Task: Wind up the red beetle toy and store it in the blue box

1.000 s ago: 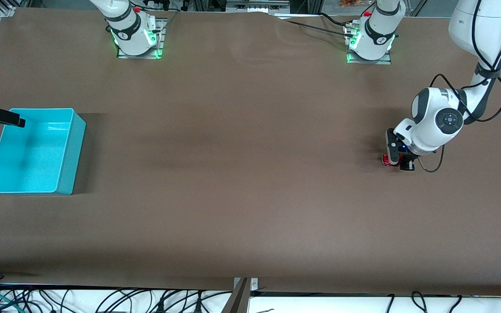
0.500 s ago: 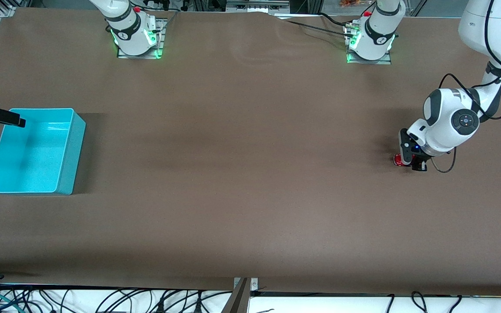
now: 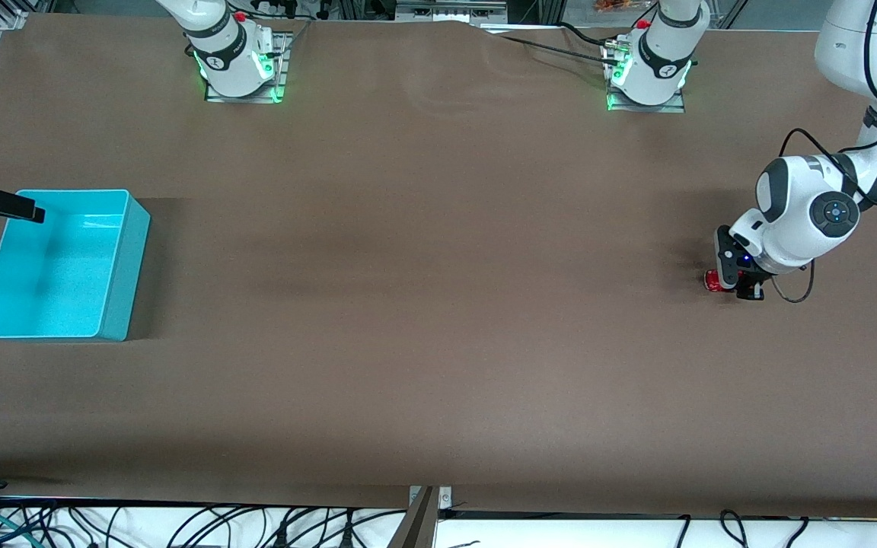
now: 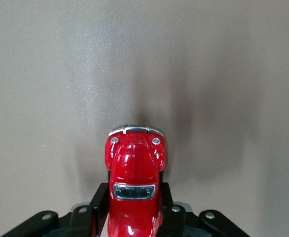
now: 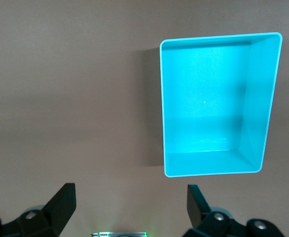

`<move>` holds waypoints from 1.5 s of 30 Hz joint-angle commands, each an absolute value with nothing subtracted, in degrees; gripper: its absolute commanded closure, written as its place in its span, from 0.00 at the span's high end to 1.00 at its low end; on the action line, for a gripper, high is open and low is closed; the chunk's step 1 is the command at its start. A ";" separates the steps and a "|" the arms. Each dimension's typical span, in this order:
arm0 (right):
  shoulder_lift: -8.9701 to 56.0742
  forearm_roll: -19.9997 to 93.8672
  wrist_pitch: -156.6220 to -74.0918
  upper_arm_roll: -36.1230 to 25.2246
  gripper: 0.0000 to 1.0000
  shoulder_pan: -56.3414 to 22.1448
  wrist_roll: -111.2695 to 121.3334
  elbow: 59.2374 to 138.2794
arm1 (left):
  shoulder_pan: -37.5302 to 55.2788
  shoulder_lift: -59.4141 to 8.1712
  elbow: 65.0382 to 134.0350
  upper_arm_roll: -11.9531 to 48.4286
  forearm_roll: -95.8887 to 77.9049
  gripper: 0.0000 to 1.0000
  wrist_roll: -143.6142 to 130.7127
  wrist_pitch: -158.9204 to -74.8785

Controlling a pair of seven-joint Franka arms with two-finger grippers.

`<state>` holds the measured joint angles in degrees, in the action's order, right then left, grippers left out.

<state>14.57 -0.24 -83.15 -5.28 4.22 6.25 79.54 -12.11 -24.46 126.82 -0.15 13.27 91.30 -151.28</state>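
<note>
The red beetle toy (image 3: 712, 279) is down at the table surface near the left arm's end. My left gripper (image 3: 729, 283) is shut on it. In the left wrist view the toy (image 4: 134, 158) sticks out nose-first between the black fingers (image 4: 97, 202) of the left gripper (image 4: 133, 200), which press on its sides. The blue box (image 3: 128, 251) stands at the right arm's end and holds nothing. My right gripper (image 3: 31, 213) hangs over the box's rim, open and empty. In the right wrist view the box (image 5: 257, 98) shows past the spread right gripper (image 5: 129, 197).
The two arm bases (image 3: 237, 65) (image 3: 648, 72) stand at the table's edge farthest from the front camera. Brown tabletop (image 3: 423, 266) stretches between the toy and the box. Cables hang below the table's edge nearest the front camera.
My left gripper has slid with the toy along the table toward the left arm's end. The right arm and the box have not moved.
</note>
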 commanded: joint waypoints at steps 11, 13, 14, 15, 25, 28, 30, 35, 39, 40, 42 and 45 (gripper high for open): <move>14.33 0.88 -82.53 -5.27 1.00 4.57 6.59 79.54 | -12.39 -27.60 125.51 -0.53 14.24 1.00 91.67 -151.87; 14.33 0.88 -82.53 -5.27 1.00 4.57 6.59 79.54 | -12.39 -27.42 125.51 -0.53 14.24 1.00 91.67 -151.87; 14.33 0.88 -82.53 -5.27 1.00 4.57 6.59 79.54 | -12.39 -27.33 125.51 -0.53 14.24 1.00 91.67 -151.87; 14.33 0.88 -82.53 -5.27 1.00 4.57 6.59 79.54 | -12.39 -27.25 125.51 -0.53 14.24 1.00 91.67 -151.87; 14.33 0.88 -82.53 -5.27 1.00 4.57 6.59 79.54 | -12.39 -27.16 125.51 -0.53 14.15 1.00 91.67 -151.87; 14.33 0.88 -82.53 -5.27 1.00 4.57 6.59 79.54 | -12.39 -27.25 125.51 -0.53 14.15 1.00 91.58 -151.87; 14.33 0.88 -82.62 -5.27 1.00 4.57 6.59 79.54 | -12.31 -27.16 125.51 -0.53 14.15 1.00 91.58 -151.87; 14.33 0.88 -82.79 -5.27 1.00 4.57 6.59 79.45 | -12.31 -27.16 125.51 -0.53 14.15 1.00 91.58 -151.87; 14.33 0.88 -83.14 -5.19 1.00 4.48 6.59 79.37 | -12.30 -27.25 125.51 -0.53 14.15 1.00 91.58 -151.87; 14.33 0.88 -83.23 -5.19 1.00 4.48 6.59 79.37 | -12.30 -27.25 125.51 -0.53 14.15 1.00 91.58 -151.87; 14.33 0.88 -83.41 -5.19 1.00 4.48 6.50 79.28 | -12.30 -27.25 125.51 -0.53 14.15 1.00 91.58 -151.87; 14.41 0.88 -83.58 -5.19 1.00 4.48 6.50 79.28 | -12.30 -27.25 125.51 -0.53 14.15 1.00 91.58 -151.87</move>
<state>14.57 -0.21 -83.30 -5.28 4.23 6.25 79.53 -12.18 -26.96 126.17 -0.57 13.27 91.32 -151.73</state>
